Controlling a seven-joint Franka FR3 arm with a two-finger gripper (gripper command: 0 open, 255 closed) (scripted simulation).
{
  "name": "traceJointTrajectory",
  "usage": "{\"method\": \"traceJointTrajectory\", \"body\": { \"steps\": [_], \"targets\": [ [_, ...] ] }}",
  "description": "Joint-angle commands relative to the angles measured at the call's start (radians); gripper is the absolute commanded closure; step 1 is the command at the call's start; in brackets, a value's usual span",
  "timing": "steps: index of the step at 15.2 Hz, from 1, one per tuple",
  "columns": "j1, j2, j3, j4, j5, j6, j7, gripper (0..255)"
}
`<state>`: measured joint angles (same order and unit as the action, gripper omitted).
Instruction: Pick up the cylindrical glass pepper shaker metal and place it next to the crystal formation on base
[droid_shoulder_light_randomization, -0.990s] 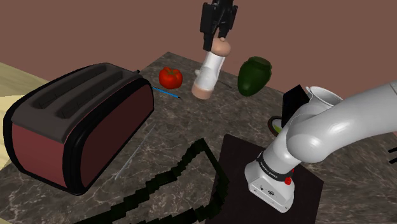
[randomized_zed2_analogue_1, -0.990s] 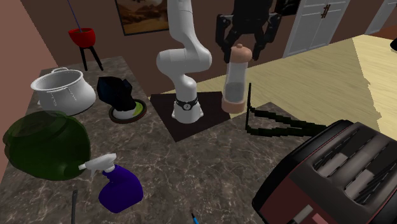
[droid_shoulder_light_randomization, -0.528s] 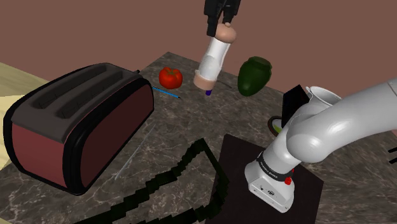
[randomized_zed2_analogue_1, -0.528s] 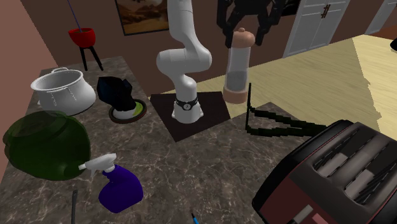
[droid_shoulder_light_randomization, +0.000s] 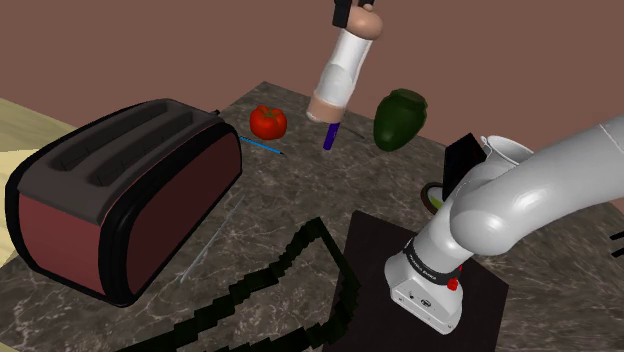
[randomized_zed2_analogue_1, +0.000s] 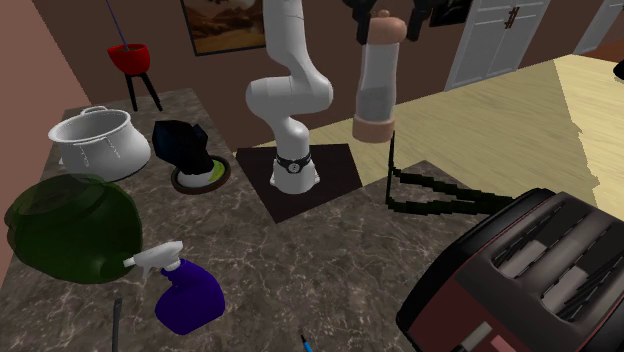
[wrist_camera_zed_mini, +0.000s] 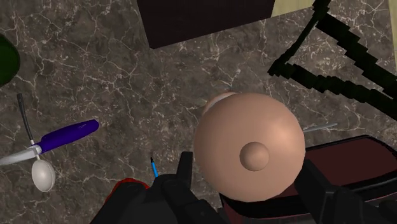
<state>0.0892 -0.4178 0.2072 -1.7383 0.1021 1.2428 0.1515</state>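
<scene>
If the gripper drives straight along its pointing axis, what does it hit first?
The gripper points down, shut on the shaker. The shaker's base would likely meet bare counter first, between the robot's dark base mat and the toaster; depth is unclear.

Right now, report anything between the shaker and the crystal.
Nothing visible does. The shaker hangs high above the counter; the green object near the line to the crystal sits well below it.
</scene>
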Motion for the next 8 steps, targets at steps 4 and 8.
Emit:
{"method": "traceJointTrajectory", "body": {
  "steps": [4,8],
  "targets": [
    [-0.019,-0.072,-0.075,-0.052,-0.031,-0.025,-0.098,255],
    [-0.038,-0.132,-0.152,-0.102,-0.074,-0.039,-0.198,255]
  ]
}}
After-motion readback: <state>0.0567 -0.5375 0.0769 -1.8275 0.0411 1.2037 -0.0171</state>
